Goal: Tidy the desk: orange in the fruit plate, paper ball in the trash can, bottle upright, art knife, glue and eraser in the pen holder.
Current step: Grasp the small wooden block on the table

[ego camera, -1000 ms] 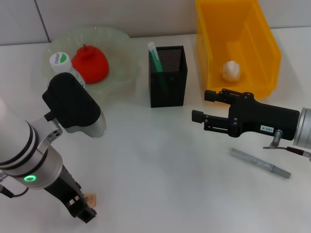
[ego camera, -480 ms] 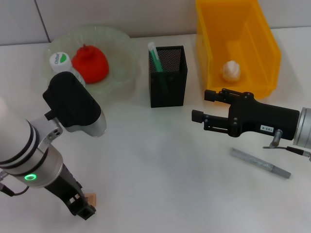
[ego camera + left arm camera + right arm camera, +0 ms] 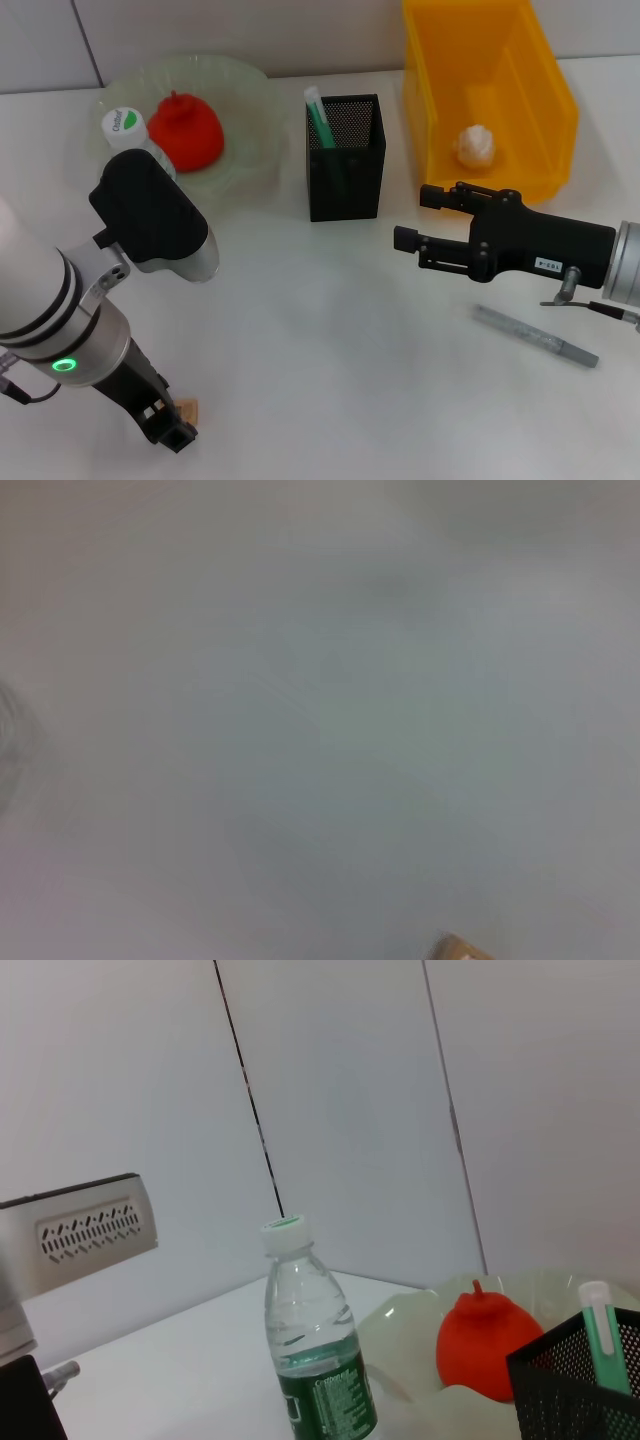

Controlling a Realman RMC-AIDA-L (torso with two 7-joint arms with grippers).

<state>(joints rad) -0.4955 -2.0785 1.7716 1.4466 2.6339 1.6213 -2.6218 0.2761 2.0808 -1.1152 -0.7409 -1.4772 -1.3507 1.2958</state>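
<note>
Left claw (image 3: 170,432) is down low at the near desk (image 3: 320,330) edge, eraser (image 3: 190,408) just beside its tip; can't tell how its fingers stand. Right claw (image 3: 418,220) hovers wide and empty, pen holder (image 3: 345,158) just ahead of it, knife (image 3: 535,336) lying behind. Orange (image 3: 186,131) sits in the plate (image 3: 245,100), bottle (image 3: 314,1340) upright, paper ball (image 3: 476,144) in the bin (image 3: 487,90).

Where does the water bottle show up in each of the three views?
Head view: bottle upright at the far left, mostly hidden behind the left arm.
Left wrist view: just a sliver of it at the left edge.
Right wrist view: bottle standing at lower centre.
Shared landmark: the orange in the fruit plate beside it.
</note>
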